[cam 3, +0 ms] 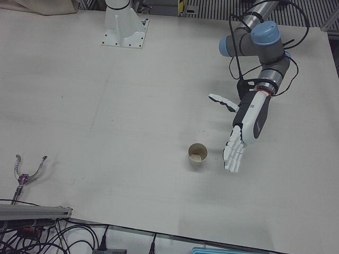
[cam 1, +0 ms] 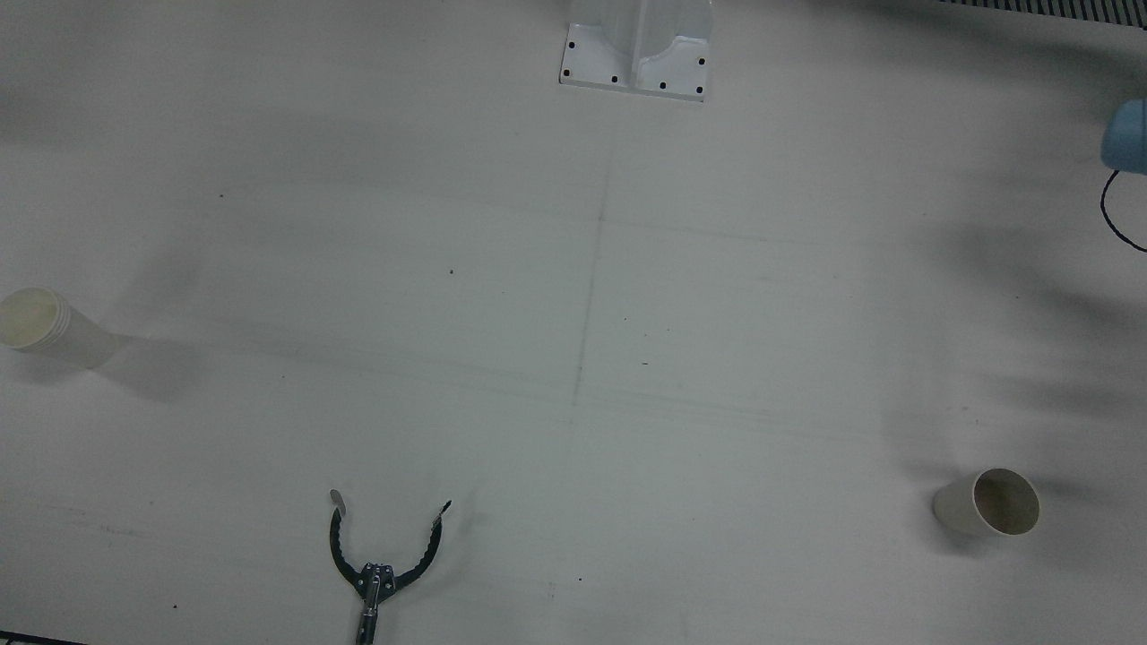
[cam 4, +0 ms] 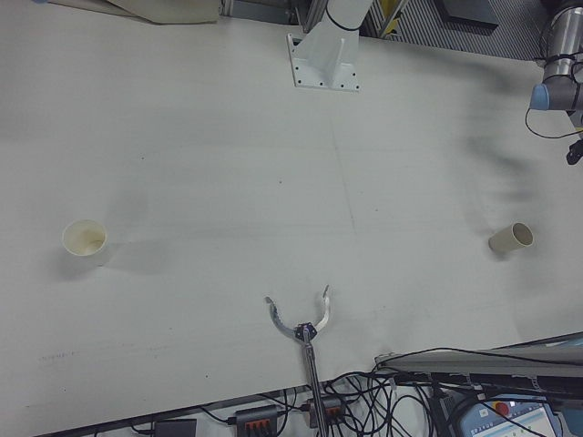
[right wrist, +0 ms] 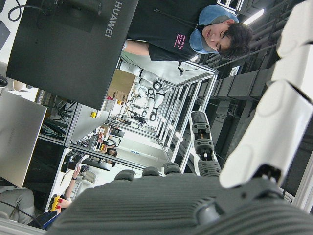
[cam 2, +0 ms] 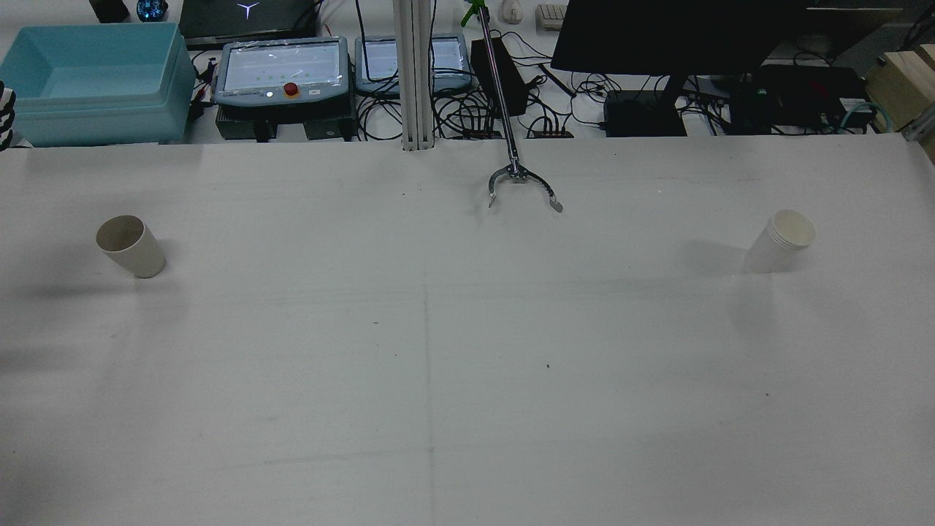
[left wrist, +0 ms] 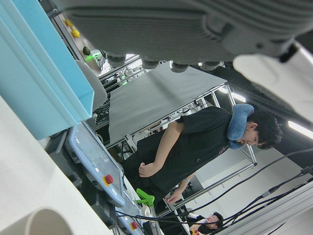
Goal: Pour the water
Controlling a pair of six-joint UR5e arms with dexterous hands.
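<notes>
In the front view, two paper cups are being shown standing well apart on the white table [cam 1: 573,358]; a brown-lined cup [cam 1: 990,503] is standing at the view's right, the robot's left side, and a stack of white cups [cam 1: 36,321] at the view's left; no hand is being shown.

In the rear view, the brown-lined cup [cam 2: 130,245] is being seen at far left and the stack of white cups [cam 2: 781,239] at far right, both upright; a grabber tool [cam 2: 522,183] is lying on the far edge between them.

In the left-front view, the left hand [cam 3: 244,132] is being held just beside the cup [cam 3: 198,154], on the cup's right in that view, fingers spread, pointing sideways and clasping nothing; this hand is plainly the nearer one.

In the right-front view, the stack [cam 4: 85,239] is standing alone; the right hand is not being shown.

In the right hand view, the right hand [right wrist: 195,196] is being seen only in part; its fingers seem apart, perhaps.
</notes>
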